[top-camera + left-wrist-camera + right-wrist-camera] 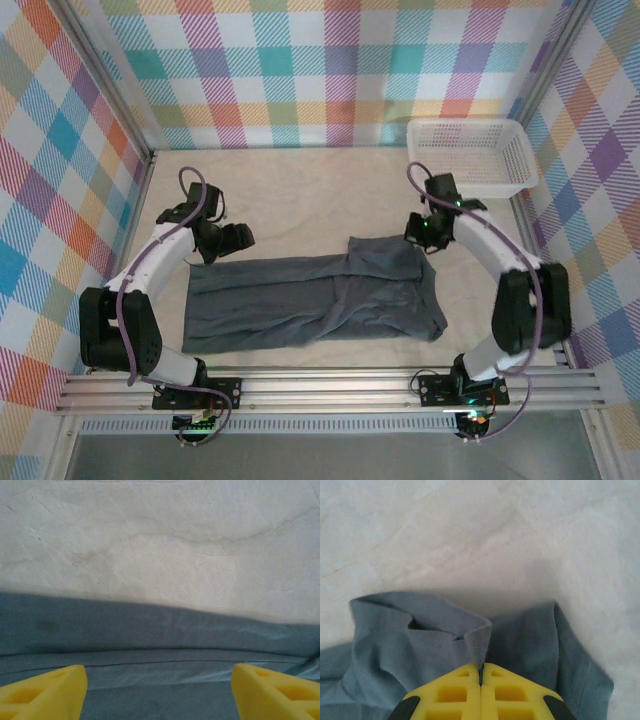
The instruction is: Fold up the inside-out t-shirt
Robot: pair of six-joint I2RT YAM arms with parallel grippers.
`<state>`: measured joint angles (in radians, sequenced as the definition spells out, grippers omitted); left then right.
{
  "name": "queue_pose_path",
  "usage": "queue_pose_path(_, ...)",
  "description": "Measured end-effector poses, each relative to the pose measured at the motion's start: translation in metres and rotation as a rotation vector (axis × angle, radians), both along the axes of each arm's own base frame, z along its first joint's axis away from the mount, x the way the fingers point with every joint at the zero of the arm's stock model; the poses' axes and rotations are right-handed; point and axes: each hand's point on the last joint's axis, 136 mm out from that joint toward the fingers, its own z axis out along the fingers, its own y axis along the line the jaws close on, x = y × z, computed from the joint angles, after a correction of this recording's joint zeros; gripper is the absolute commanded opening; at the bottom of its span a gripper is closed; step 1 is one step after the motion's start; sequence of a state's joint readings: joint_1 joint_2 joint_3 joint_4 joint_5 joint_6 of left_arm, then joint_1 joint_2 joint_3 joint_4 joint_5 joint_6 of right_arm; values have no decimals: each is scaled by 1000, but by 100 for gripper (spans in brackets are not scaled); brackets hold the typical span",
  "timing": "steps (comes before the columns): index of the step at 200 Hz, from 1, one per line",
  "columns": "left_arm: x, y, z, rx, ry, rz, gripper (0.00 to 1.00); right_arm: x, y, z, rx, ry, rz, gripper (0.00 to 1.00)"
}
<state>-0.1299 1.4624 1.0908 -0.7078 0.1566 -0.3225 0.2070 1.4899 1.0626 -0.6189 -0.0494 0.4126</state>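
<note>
Right wrist view: my right gripper (481,667) is clamped on a ridge of the t-shirt (395,645) spread on the table (530,530), my left gripper (158,674) open and empty over its edge, so I'd lift slowly.

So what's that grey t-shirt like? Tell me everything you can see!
The t-shirt is plain dark slate-grey soft cloth, spread flat and wide across the cream table, with wrinkles and a bunched, folded-over part at its far right corner. The right gripper is shut on a raised pinch of that part. The left gripper is open above the far left edge; whether it touches, I cannot tell.
</note>
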Motion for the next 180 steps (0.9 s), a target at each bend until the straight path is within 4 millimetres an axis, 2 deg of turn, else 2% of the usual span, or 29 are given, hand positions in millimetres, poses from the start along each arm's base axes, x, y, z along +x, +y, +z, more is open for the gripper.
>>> queue_pose_path(10,1,0,0,0,-1,-1,76,-28,-1,0,27,-7,-13,0)
queue_pose_path(16,1,0,0,0,-2,-2,76,-48,-2,0,47,-22,-29,5)
queue_pose_path(24,1,0,-1,0,-1,-2,76,-75,-4,0,74,-45,-54,17)
queue_pose_path(34,1,0,0,0,-3,-2,76,-104,-7,0,119,-82,-82,40)
queue_pose_path(41,1,0,0,0,-3,-1,76,-117,-8,0,146,-107,-97,52)
queue_pose_path(46,2,0,-1,-1,-4,-2,76,-126,-10,-1,164,-125,-113,58)
queue_pose_path(60,3,-1,-2,0,-1,-2,76,-134,-12,3,188,-150,-133,63)
queue_pose_path(82,4,-4,-5,0,6,-13,77,-120,-5,18,186,-127,-116,64)
queue_pose_path(96,4,-12,-3,-18,-1,-33,79,-96,9,30,172,-94,-69,64)
queue_pose_path(111,7,-27,4,-68,-32,-76,83,-63,35,40,154,-71,11,64)
queue_pose_path(131,6,-55,21,-158,-97,-163,88,-26,64,27,130,-28,73,63)
queue_pose_path(150,-2,-78,38,-233,-149,-241,91,-9,78,0,111,34,97,62)
queue_pose_path(163,-12,-90,45,-271,-171,-288,92,-5,84,-22,98,87,107,51)
queue_pose_path(180,-24,-96,48,-296,-174,-321,93,-3,92,-44,87,140,124,20)
